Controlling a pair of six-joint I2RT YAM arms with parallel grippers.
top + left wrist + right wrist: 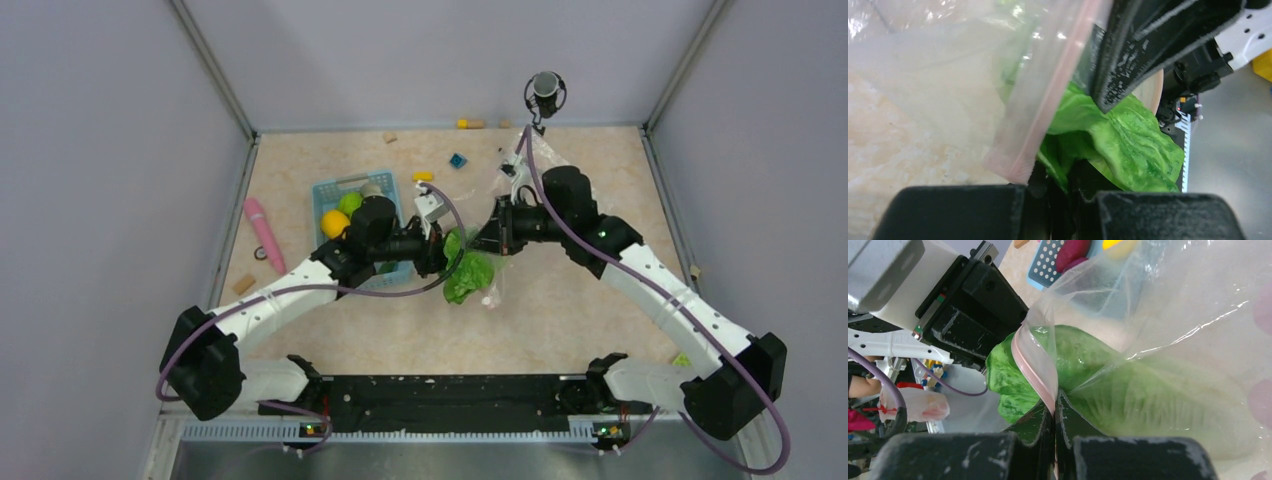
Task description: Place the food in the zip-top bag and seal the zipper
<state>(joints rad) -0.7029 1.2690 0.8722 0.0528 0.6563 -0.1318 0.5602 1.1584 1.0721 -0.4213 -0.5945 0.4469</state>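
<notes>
The clear zip-top bag (512, 175) hangs above the table's middle, and my right gripper (492, 238) is shut on its mouth edge. In the right wrist view the fingers (1054, 412) pinch the pink zipper (1034, 365), and the bag (1178, 330) spreads to the right. My left gripper (440, 252) is shut on the green lettuce (468, 272) at the bag's mouth. In the left wrist view the lettuce (1120, 142) lies between the jaws (1068, 185), beside the zipper strip (1045, 100). Part of the leaf (1128, 395) shows through the plastic. A lime (349, 202) and an orange citrus (335, 222) lie in the basket.
The light blue basket (330, 190) stands left of the grippers, under the left arm. A pink stick (264, 235) lies further left. Small blocks (457, 160) are scattered along the back. A red-purple piece (1073, 251) shows in the basket in the right wrist view.
</notes>
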